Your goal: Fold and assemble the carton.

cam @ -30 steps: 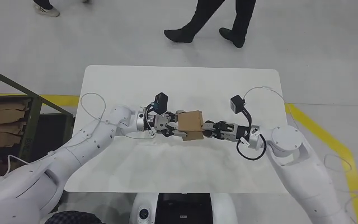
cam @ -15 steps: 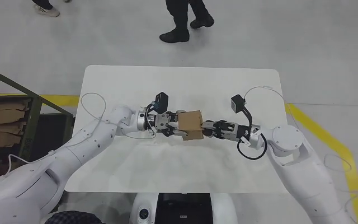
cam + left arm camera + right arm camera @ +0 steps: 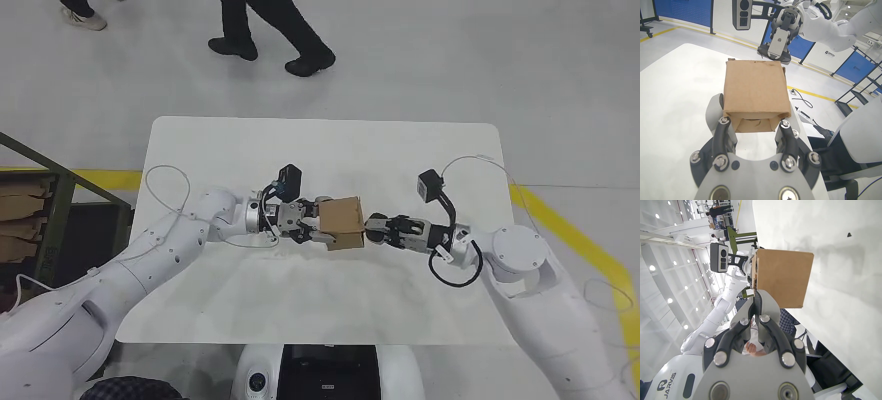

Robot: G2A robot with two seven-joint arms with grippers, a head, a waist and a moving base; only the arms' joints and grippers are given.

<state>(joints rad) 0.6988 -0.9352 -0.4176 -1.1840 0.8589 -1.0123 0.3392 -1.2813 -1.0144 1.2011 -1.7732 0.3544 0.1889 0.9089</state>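
A small brown carton (image 3: 341, 221) is held just above the middle of the white table (image 3: 200, 150), folded into a box shape. My left gripper (image 3: 313, 226) is shut on the carton (image 3: 755, 89), one finger (image 3: 714, 111) on each side wall at its open end, where inner flaps show. My right gripper (image 3: 374, 229) is at the carton's opposite end, fingers pressed together with nothing between them. In the right wrist view its tip (image 3: 756, 294) sits by the carton's (image 3: 782, 277) near edge. The left wrist view shows that shut gripper (image 3: 774, 56) just beyond the box's far edge.
A green rack with flat cardboard sheets (image 3: 25, 205) stands off the table's left side. Bare table surface lies in front of and behind the arms. A yellow floor line (image 3: 560, 230) runs past the right side.
My right arm has drawn back a little to the right, opening a small gap from the carton's end. The left gripper and carton have stayed put.
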